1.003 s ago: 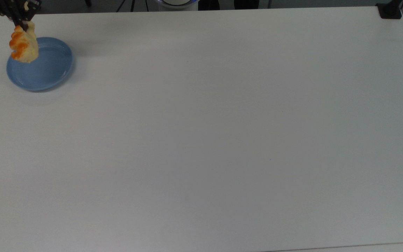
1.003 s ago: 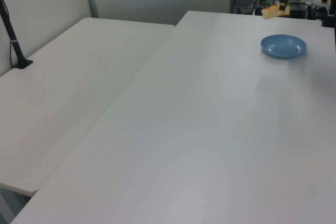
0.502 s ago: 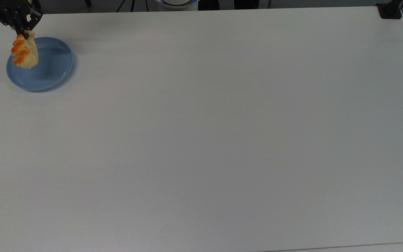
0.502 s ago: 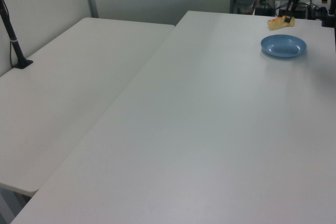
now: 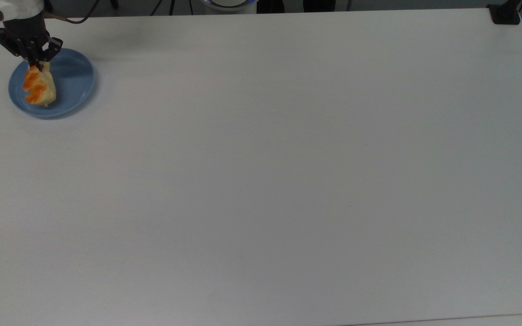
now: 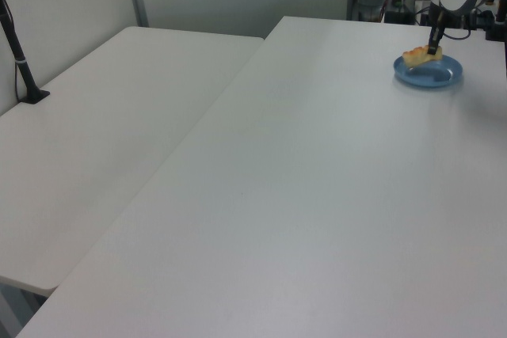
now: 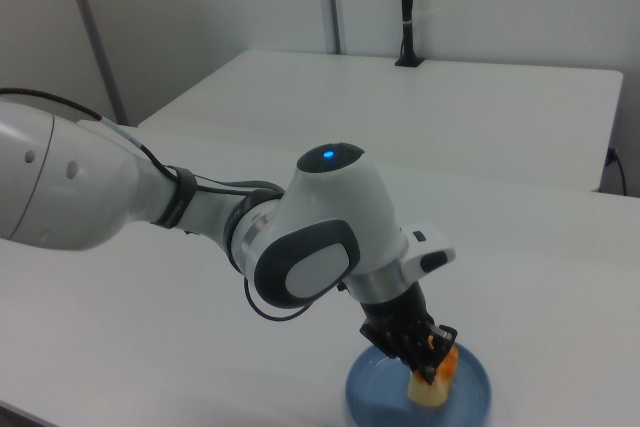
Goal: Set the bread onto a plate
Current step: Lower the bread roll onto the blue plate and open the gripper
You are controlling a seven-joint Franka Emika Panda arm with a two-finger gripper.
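Observation:
The bread (image 5: 40, 91), a pale loaf with orange-brown stripes, hangs low over the light-blue plate (image 5: 73, 83) at the top view's far left. Whether its lower end touches the plate I cannot tell. My gripper (image 5: 39, 66) is shut on the bread's upper end. In the left view the bread (image 6: 417, 56) sits at the plate's (image 6: 437, 77) left part, with the gripper (image 6: 433, 48) coming down onto it. In the right view the gripper (image 7: 428, 359) holds the bread (image 7: 434, 383) just above the plate (image 7: 375, 393).
The white table (image 5: 261, 181) stretches wide to the top view's right of the plate. A black clamp post (image 5: 505, 13) stands at its far right corner. In the left view a second white table (image 6: 103, 140) adjoins on the left, with a black post (image 6: 20, 61).
The gripper has come down with the bread, from well above the plate's far rim to low over the plate. The plate has stayed put.

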